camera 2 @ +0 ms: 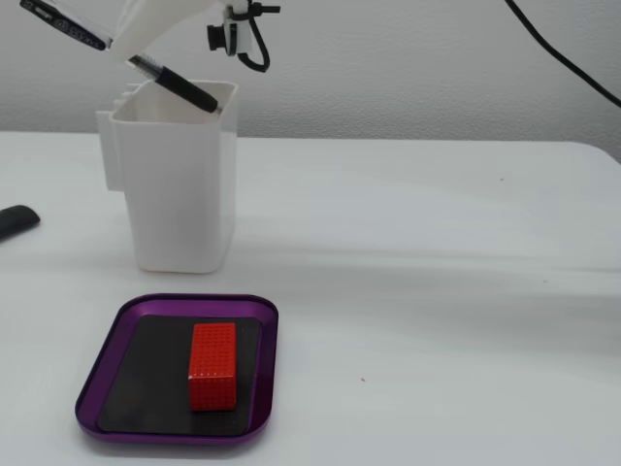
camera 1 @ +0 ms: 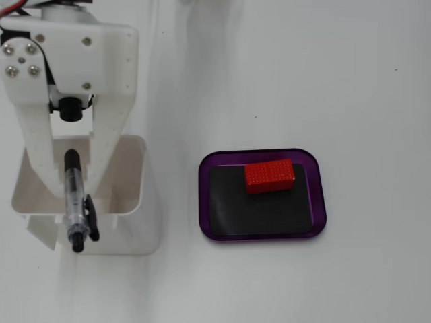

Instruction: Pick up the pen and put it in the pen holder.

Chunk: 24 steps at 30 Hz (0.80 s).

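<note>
In a fixed view from above, my white gripper (camera 1: 73,183) is shut on the pen (camera 1: 73,202). The pen has a clear barrel with black ends and a black clip. It hangs over the open top of the white pen holder (camera 1: 137,176). In the fixed view from the side, the gripper (camera 2: 136,41) holds the pen (camera 2: 175,87) tilted. Its lower black end is at the rim of the pen holder (camera 2: 179,194), just over the opening, and its upper end points up to the left.
A purple tray (camera 1: 319,202) with a black inside holds a red block (camera 1: 269,176), right of the holder in the view from above. In the side view the tray (camera 2: 105,361) and block (camera 2: 212,366) lie in front of the holder. A black object (camera 2: 15,220) lies at the left edge.
</note>
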Each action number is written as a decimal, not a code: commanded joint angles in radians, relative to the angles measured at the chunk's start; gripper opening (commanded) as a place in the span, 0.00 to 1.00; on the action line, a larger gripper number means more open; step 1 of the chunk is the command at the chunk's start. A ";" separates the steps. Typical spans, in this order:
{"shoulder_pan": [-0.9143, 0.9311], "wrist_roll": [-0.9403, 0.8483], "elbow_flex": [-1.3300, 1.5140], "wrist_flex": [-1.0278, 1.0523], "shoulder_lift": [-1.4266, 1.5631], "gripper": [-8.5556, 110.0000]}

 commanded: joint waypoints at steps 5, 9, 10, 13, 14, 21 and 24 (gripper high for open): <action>0.002 -0.008 -0.048 0.021 0.040 0.08; 0.003 -0.008 -0.048 0.052 0.040 0.08; 0.006 -0.008 -0.048 0.052 0.040 0.08; 0.009 -0.009 -0.048 0.052 0.040 0.08; 0.009 -0.011 -0.048 0.052 0.040 0.08; 0.005 -0.054 -0.051 0.112 0.043 0.17; 0.009 -0.055 -0.051 0.117 0.043 0.18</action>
